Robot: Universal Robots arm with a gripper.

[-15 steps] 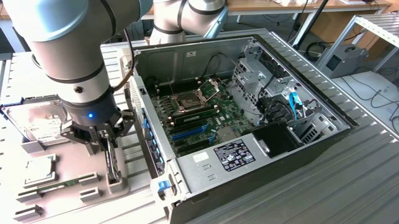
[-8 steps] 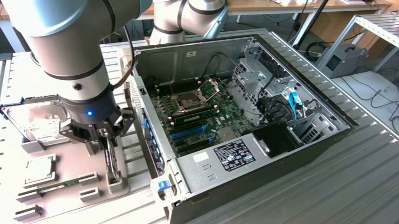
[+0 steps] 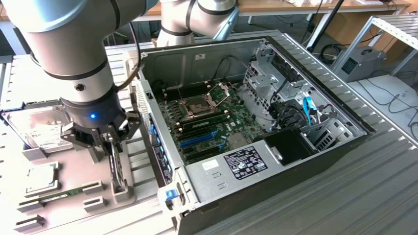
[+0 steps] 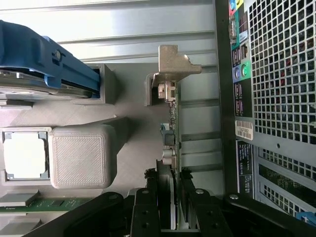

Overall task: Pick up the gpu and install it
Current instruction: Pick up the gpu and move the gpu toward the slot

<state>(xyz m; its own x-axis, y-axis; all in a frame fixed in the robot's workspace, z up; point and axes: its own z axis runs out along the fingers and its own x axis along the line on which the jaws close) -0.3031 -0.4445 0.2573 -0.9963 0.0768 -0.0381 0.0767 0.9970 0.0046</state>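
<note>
tool (image 4: 169,177) part-closed, pinching gpu (image 4: 170,126) by its top edge. Card stands on edge in worktop holder (image 4: 149,91), just beside case (image 4: 276,74). Pull straight up, no twist, or the bracket may snag.

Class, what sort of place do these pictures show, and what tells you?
Probably a robotics lab or workshop: a robot arm hangs over a tray of computer parts beside an open computer case on a metal bench, with cabled desks behind.

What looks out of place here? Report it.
Nothing stands out. The gpu stands on edge in its holder with the gripper over it; hard drive, processor and memory stick sit squarely in theirs.
</note>
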